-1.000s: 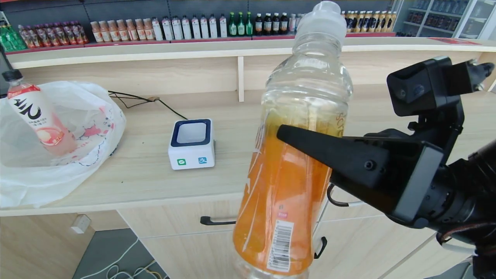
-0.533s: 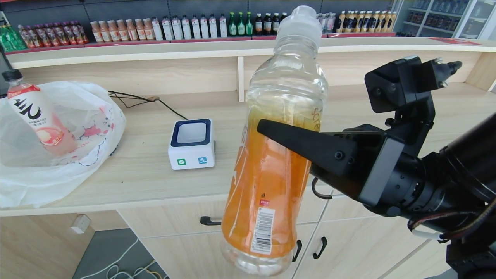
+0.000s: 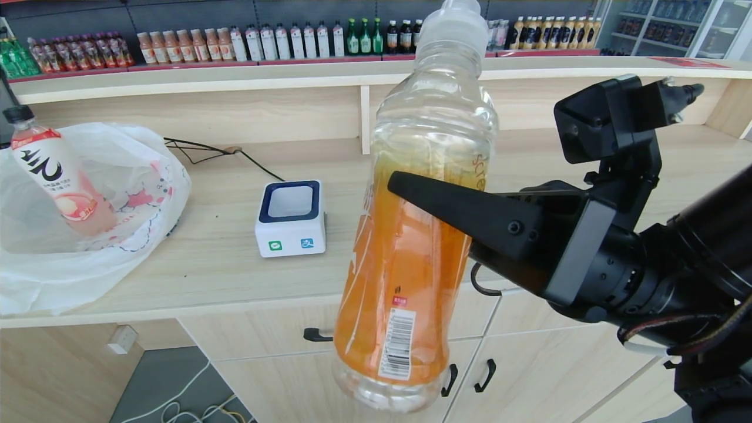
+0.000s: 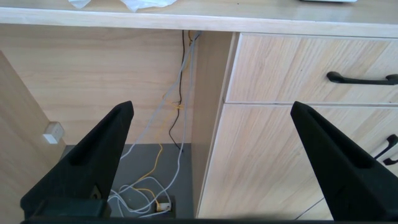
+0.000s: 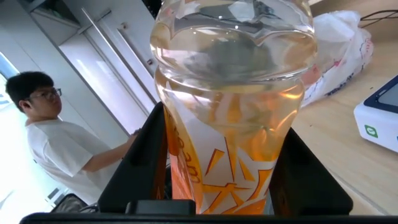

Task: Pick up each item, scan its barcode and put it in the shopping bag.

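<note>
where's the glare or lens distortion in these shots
Head view: the counter edge bows, wide-angle; the bottle looms near the lens. Right wrist view: bright backlight washes out the far left edge, behind the person. Left wrist view: even light, no glare.
</note>
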### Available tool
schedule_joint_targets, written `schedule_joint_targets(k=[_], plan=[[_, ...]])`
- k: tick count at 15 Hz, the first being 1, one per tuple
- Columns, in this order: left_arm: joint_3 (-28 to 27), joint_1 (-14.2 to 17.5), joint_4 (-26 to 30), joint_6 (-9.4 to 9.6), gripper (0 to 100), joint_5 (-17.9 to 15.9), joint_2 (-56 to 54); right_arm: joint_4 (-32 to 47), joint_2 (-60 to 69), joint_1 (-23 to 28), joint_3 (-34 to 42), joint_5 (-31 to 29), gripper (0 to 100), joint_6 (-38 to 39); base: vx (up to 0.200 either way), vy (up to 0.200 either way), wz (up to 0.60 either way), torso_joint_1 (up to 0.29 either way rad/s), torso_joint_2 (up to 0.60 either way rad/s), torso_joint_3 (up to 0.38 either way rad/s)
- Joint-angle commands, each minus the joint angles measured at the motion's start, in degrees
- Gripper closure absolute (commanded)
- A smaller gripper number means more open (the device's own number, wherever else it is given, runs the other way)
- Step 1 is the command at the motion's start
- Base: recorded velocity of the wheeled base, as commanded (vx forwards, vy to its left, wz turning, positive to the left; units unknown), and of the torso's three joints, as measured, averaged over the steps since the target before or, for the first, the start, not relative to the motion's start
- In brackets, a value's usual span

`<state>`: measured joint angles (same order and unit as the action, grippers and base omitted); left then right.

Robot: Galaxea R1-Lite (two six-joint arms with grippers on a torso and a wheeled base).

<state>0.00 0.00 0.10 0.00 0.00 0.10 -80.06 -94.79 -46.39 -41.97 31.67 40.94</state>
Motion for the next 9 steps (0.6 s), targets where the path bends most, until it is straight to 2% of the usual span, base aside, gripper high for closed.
schedule_joint_targets(k=[1, 9], plan=[[0.0, 0.0, 0.0, 0.00, 0, 0.0, 0.0, 0.0, -0.1, 0.0, 0.0, 0.1, 100, -0.2, 0.000, 0.000, 0.00, 0.000, 0.00, 0.000], [0.0, 0.0, 0.0, 0.00, 0, 0.0, 0.0, -0.1, 0.1, -0.1, 0.4, -0.4, 100, -2.3, 0.000, 0.000, 0.00, 0.000, 0.00, 0.000]])
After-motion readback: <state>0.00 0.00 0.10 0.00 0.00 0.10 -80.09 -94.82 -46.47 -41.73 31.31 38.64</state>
